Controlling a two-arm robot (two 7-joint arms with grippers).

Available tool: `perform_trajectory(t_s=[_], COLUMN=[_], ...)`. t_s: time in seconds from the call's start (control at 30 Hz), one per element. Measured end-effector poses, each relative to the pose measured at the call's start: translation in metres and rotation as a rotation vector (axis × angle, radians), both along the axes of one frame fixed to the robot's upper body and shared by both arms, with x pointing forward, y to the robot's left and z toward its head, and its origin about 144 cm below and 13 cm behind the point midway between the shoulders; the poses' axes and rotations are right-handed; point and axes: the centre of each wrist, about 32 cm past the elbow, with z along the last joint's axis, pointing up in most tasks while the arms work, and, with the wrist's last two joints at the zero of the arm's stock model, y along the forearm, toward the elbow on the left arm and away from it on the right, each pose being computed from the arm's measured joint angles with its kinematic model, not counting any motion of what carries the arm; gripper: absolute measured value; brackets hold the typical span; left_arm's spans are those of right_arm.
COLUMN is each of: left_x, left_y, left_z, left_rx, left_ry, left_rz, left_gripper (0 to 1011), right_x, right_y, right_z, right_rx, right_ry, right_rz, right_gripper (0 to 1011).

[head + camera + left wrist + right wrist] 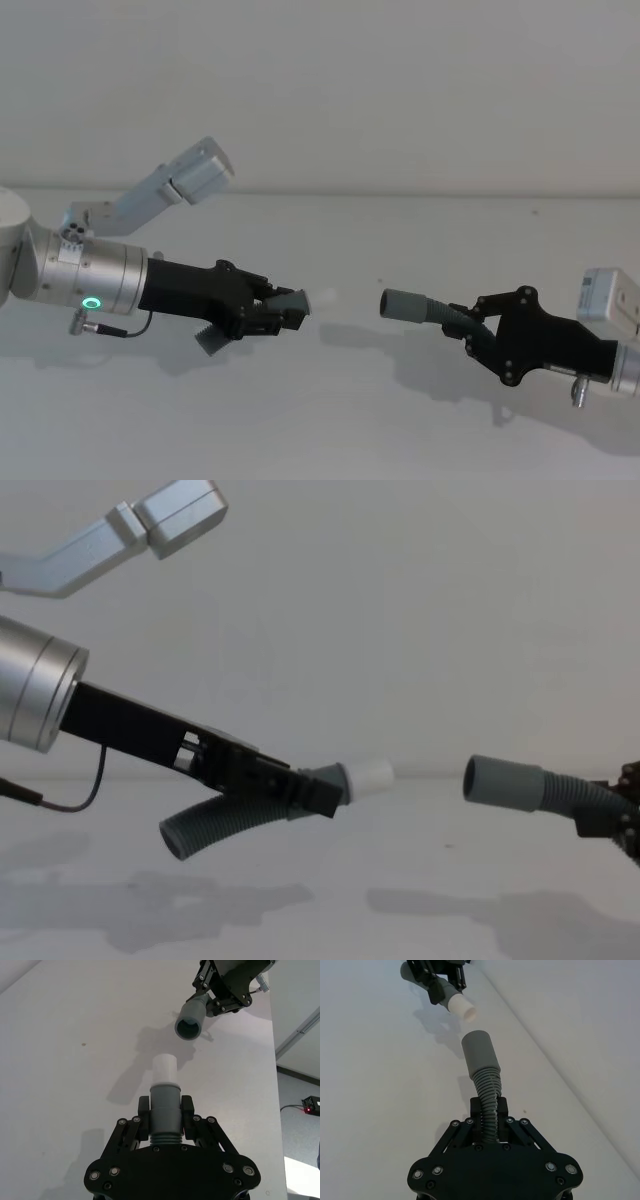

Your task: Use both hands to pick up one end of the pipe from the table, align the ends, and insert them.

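Note:
My left gripper [285, 312] is shut on the short curved pipe piece [215, 827], held above the white table [350, 420]. Its cuff with the pale whitish tip [365, 776] points right. My right gripper [468, 322] is shut on the ribbed part of the other pipe piece [487, 1097], also held in the air. That piece's grey open cuff [403, 304] faces left toward the whitish tip. A short gap separates the two ends, which face each other roughly in line. In the left wrist view the whitish tip [164, 1067] points at the open cuff [190, 1024].
A grey bracket-like arm part [180, 183] rises behind the left arm. The table's far edge meets a plain wall [400, 90]. In the left wrist view the table's right edge [273, 1055] drops to a floor with a small black device.

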Motion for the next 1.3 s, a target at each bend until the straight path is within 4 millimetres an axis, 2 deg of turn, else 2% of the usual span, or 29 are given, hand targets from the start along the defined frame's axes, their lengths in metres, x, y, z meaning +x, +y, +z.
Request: perform_trajectory(t_s=[0.57, 1.3], left_x=[0.014, 0.021], left_y=[-0.008, -0.016], left_z=[0.003, 0.002], left_rx=[0.01, 0.004], left_ry=[0.005, 0.016], left_rz=[-0.038, -0.075], left_gripper=[356, 356], right_x=[0.004, 0.007], right_y=[0.008, 0.014], right_z=[0.0, 0.001], right_rx=[-0.016, -0.027], right_ry=[-0.009, -0.006], right_rz=[0.02, 0.019], right_gripper=[151, 151])
